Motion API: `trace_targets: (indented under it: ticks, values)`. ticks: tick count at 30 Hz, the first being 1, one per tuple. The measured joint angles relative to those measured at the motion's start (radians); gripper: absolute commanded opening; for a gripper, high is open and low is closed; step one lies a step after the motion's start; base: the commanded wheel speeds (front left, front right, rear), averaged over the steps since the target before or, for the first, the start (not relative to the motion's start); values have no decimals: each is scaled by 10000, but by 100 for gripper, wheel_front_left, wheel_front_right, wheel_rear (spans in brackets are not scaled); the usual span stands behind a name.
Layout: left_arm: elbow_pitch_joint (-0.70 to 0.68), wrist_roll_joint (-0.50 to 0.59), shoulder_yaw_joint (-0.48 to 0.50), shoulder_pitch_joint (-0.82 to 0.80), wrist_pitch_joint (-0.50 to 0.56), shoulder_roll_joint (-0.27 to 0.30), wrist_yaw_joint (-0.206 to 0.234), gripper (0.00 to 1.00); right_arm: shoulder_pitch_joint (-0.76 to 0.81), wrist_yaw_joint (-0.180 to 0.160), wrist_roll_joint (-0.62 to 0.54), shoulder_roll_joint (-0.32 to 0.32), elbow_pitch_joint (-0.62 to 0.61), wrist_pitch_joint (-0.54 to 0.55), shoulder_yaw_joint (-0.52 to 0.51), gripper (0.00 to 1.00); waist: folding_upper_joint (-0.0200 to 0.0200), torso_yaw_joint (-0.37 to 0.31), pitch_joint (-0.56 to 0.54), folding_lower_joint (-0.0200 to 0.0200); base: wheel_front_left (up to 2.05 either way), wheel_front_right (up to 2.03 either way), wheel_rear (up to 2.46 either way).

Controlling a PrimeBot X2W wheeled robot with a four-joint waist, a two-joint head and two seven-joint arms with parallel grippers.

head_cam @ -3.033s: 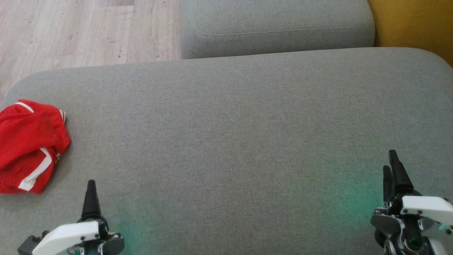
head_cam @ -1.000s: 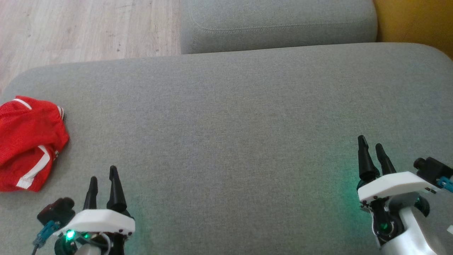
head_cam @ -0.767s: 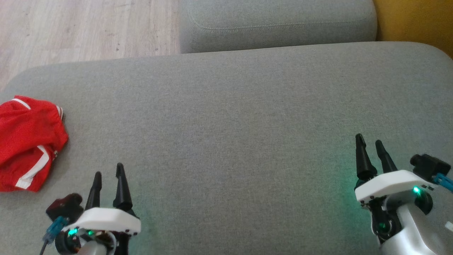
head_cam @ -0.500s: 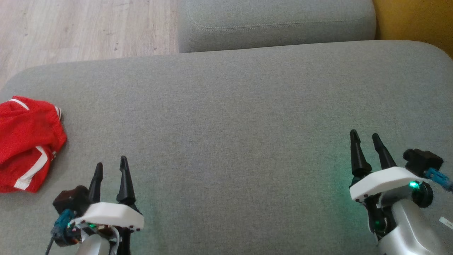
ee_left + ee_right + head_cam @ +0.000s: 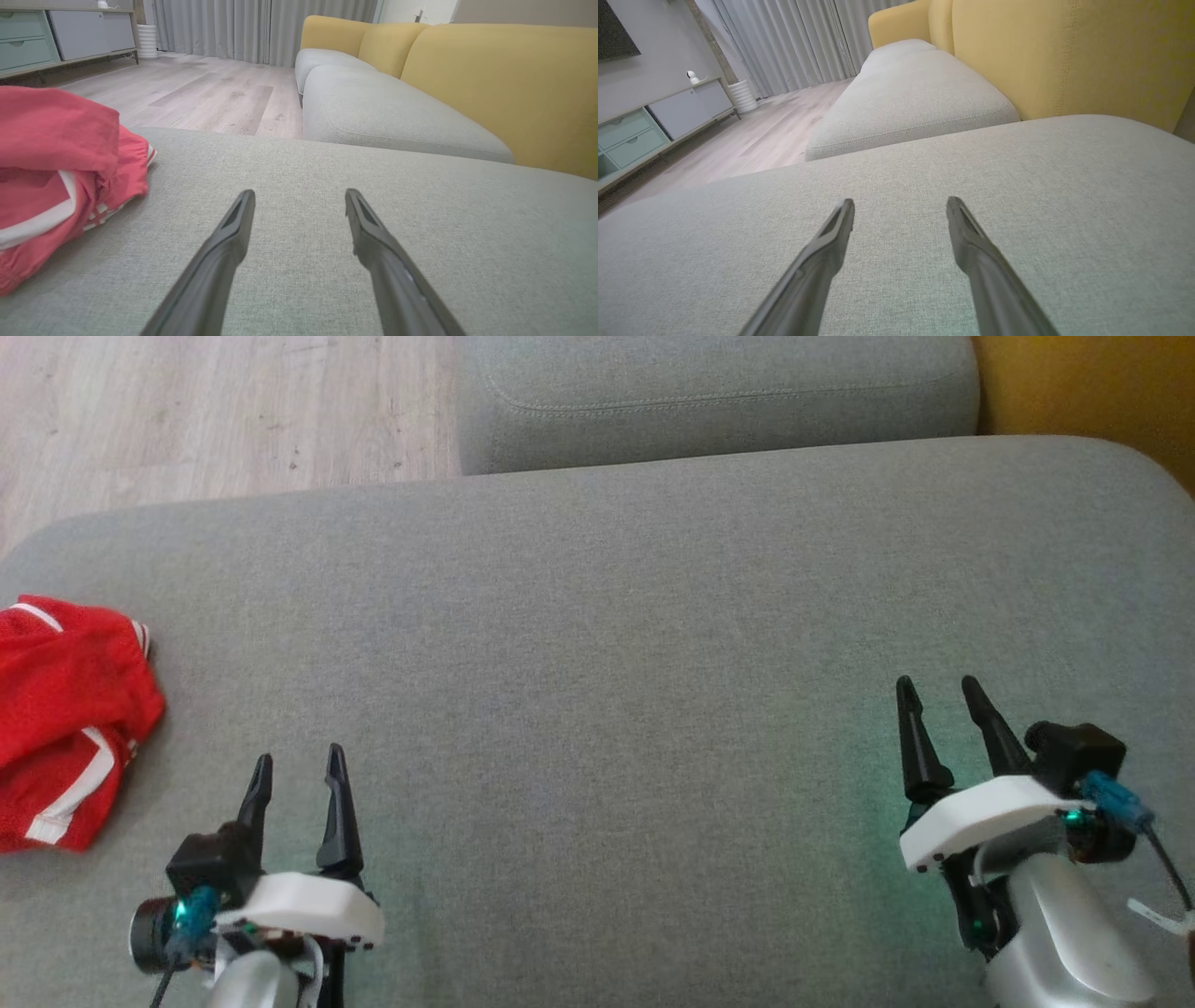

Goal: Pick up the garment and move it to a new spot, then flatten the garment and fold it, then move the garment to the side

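Note:
The garment (image 5: 65,719) is a crumpled red piece with white stripes, lying at the far left edge of the grey sofa cushion (image 5: 607,635). In the left wrist view the garment (image 5: 56,172) bulges up at the left of the fingers. My left gripper (image 5: 297,763) hovers open over the cushion, a little right of and nearer than the garment, holding nothing; the same open left gripper (image 5: 299,196) points across bare cushion. At the lower right my right gripper (image 5: 938,689) is open and empty, far from the garment; the right gripper (image 5: 900,203) faces plain cushion.
A second grey seat cushion (image 5: 719,392) lies beyond the near one, with a yellow backrest (image 5: 1092,392) at the right. Wooden floor (image 5: 205,411) shows past the cushion's far left edge. A low sideboard (image 5: 56,37) stands across the room.
Both grippers have risen further into the head view and turned so both fingers of each show. The whole picture has slid slightly left, a camera shift. The garment lies as before.

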Motion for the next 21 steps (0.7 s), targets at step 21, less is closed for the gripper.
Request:
trace_targets:
  ticks: [21]
  values:
    - [418,2372,173,123,-577,-113,157,100,25,0,-2583,127,395,-602,-48,100,0,67,-107,0,0,0,0]
